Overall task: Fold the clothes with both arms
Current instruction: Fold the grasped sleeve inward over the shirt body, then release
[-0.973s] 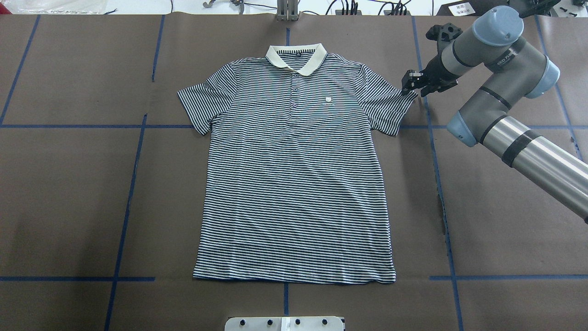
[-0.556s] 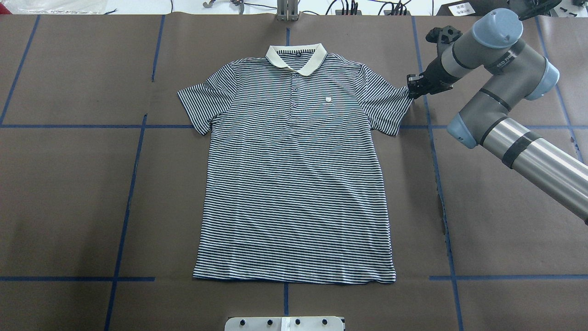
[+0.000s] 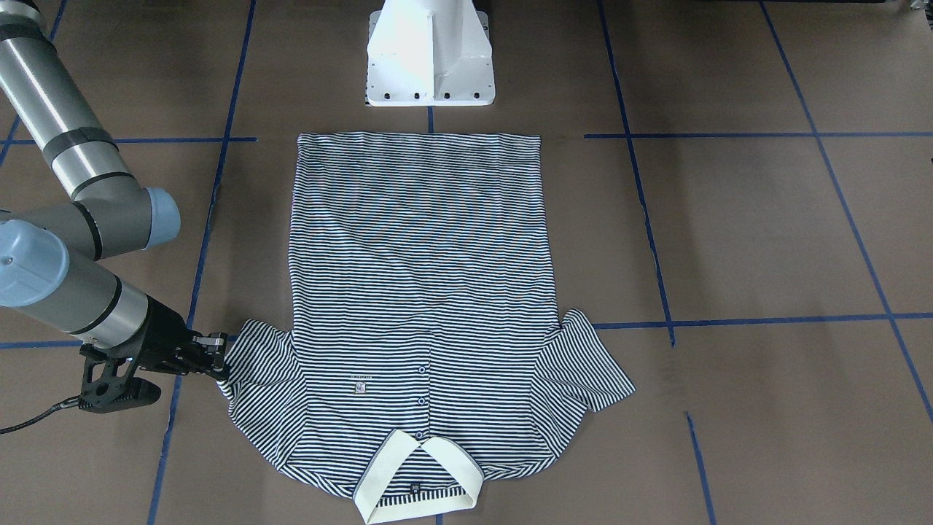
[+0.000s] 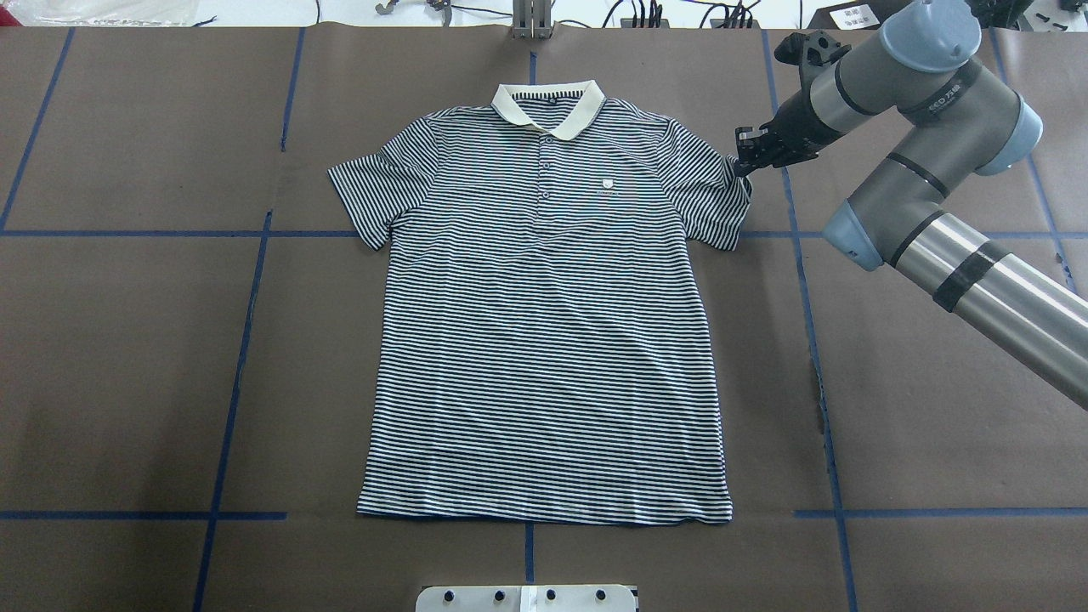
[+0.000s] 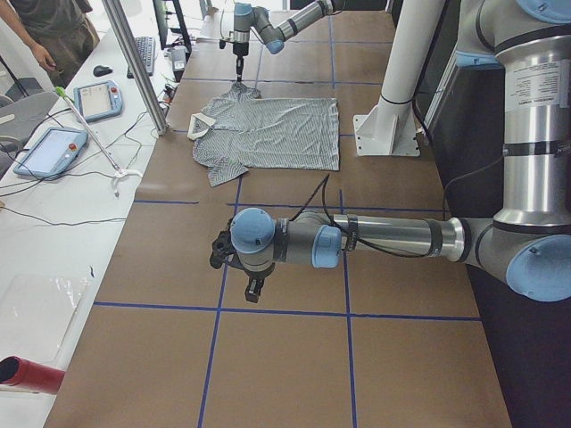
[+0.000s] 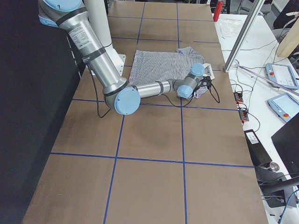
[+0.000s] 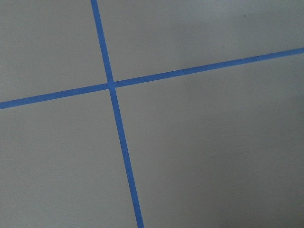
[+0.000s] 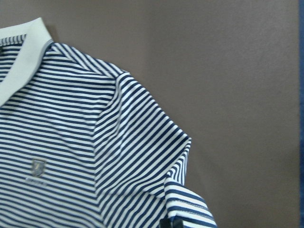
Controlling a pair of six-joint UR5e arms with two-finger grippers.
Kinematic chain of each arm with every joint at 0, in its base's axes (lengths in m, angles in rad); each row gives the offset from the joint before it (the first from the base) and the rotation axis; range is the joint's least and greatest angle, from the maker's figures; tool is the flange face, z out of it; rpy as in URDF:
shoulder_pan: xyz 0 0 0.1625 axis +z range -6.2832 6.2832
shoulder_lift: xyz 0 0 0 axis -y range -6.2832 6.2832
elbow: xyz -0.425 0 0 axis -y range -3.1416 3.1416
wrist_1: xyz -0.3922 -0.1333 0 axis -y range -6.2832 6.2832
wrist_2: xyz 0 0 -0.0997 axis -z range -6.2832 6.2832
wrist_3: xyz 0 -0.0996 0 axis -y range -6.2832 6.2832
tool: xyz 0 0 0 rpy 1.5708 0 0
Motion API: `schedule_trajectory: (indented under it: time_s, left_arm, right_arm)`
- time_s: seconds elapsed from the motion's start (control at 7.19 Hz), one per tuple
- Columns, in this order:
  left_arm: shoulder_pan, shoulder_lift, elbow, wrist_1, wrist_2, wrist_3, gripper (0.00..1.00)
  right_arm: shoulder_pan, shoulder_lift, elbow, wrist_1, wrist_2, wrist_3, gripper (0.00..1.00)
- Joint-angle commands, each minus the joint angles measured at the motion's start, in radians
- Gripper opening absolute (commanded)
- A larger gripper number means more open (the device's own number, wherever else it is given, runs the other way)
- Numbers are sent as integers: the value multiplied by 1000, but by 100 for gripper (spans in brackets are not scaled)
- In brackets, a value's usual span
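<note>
The striped polo shirt (image 4: 544, 323) lies flat and face up on the brown table, with its cream collar (image 4: 548, 106) at the far edge. My right gripper (image 4: 745, 160) is shut on the outer hem of the shirt's right-hand sleeve (image 4: 714, 200) and holds that corner lifted and curled inward. It also shows in the front-facing view (image 3: 220, 362). The right wrist view shows the raised sleeve hem (image 8: 187, 206) and the chest logo (image 8: 37, 167). My left gripper (image 5: 252, 291) hovers over bare table far from the shirt; I cannot tell whether it is open or shut.
The white pedestal base (image 3: 430, 58) stands just beyond the shirt's bottom hem. Blue tape lines (image 7: 114, 85) cross the brown table cover. A metal post (image 5: 134, 62) and a side bench with tablets (image 5: 53, 147) stand on the operators' side.
My right gripper closed on the sleeve's tip, then moved inward over the shirt and rose. The sleeve corner now curls up and in. The rest of the shirt has not moved.
</note>
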Motion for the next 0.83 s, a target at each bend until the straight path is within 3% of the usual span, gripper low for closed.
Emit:
schedule_trajectory:
  time_s: [0.0,0.14,0.56,0.7]
  left_arm:
    - [-2,1,-5,0,0,1,100]
    - [-2,24,-16,0,-2,2,100]
    - [0,26,-13,-2,-2,-1,100]
    - [0,24,-15,-2,-3,-1,100]
  right_arm:
    - [-110,50,72,-2,-60,198,0]
    - [-170,127,38,-45,-205,277,0]
    - [-175,359,-251,-81,-321,278,0]
    - [-177,360,-266,-79,-340,276,0]
